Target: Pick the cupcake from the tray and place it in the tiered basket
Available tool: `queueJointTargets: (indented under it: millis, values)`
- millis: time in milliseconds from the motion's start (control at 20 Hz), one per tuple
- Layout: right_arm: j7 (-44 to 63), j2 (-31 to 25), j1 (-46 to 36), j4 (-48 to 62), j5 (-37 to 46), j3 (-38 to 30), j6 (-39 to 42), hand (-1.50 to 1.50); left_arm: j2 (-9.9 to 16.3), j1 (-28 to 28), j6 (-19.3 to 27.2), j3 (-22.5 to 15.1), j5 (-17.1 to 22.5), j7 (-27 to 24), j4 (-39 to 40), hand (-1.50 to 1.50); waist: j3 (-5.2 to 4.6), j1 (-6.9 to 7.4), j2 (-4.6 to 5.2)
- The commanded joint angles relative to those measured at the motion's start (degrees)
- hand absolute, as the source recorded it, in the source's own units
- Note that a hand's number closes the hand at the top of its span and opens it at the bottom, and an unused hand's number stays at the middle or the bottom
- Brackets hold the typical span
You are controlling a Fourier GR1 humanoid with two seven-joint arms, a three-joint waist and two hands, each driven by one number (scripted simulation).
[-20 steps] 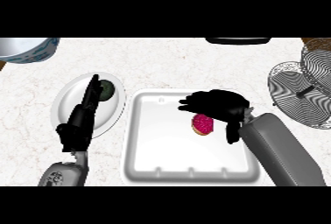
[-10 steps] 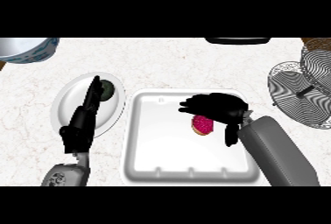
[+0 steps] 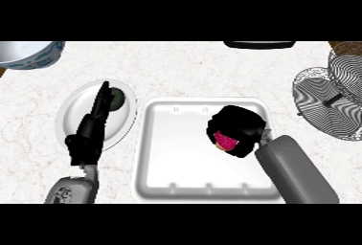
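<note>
A pink-topped cupcake [image 3: 225,141] sits in the right half of the white tray [image 3: 176,158]. My right hand [image 3: 237,125] is curled over it from above, fingers and thumb wrapped round it, so only a patch of pink shows. The wire tiered basket [image 3: 332,103] stands at the right edge, well apart from the hand. On the left, my left hand [image 3: 90,131] rests open, its fingers stretched up over a white plate.
The white plate [image 3: 74,112] left of the tray carries a dark round item [image 3: 117,98]. A blue-patterned bowl [image 3: 28,53] is at the top left corner. A dark object [image 3: 259,44] lies at the counter's far edge.
My right hand has lowered and closed round the cupcake, hiding most of it. The left hand has stayed put.
</note>
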Motion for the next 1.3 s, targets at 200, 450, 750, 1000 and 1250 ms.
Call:
queueJointTargets:
  millis: [200,450,750,1000,1250]
  values:
    - [15.44,-16.12,14.60,-0.86,9.29,-7.39,-2.99,1.50,0.94,2.43,2.03,2.56,-0.13,0.32,-1.67,0.00,-0.13,-5.83,-1.27]
    - [21.43,-17.93,26.00,-11.81,8.87,-12.15,-7.68,1.50,0.52,2.94,1.28,1.08,-0.17,1.92,-3.84,0.00,0.00,-3.34,-0.68]
    - [26.85,-20.09,35.36,-35.24,3.63,-20.32,-0.94,1.50,-0.35,1.36,1.14,0.04,-0.92,1.55,-1.73,0.00,-0.06,-2.35,-0.35]
    - [27.11,-22.28,35.86,-48.06,-6.54,-33.03,6.03,1.50,-0.32,0.47,1.36,-0.41,-1.58,3.62,-3.27,0.00,-0.05,-2.10,-0.42]
    - [30.48,-23.66,33.04,-58.96,-17.66,-45.35,17.92,1.50,0.46,2.10,-0.50,1.17,0.72,0.51,-1.96,0.00,-0.10,-1.54,-0.35]
